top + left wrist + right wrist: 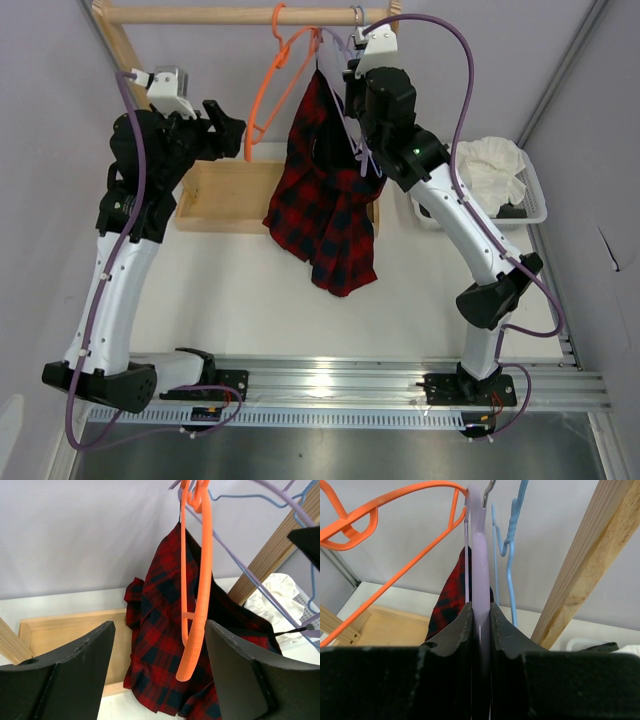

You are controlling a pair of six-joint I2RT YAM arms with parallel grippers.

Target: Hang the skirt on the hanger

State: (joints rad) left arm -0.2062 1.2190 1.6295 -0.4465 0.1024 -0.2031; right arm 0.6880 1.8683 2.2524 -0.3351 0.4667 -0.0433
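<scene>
The red and black plaid skirt (325,200) hangs under the wooden rod (200,14); its lower end rests on the table. It also shows in the left wrist view (160,605) and the right wrist view (450,595). The lavender hanger (480,545) hangs by its hook at the rod, and one thin arm (240,565) runs down across the skirt. My right gripper (481,610) is shut on the hanger's neck, high beside the skirt (352,75). My left gripper (232,125) is open and empty, left of the skirt, its jaws wide apart (160,625).
An orange hanger (275,85) hangs on the rod between my left gripper and the skirt (197,605). A pale blue hanger (512,540) hangs just right of the lavender one. A wooden tray (225,195) lies behind the skirt. A white basket (535,200) with white fabric (490,170) stands at the right. A slanted wooden post (590,560) stands at the right.
</scene>
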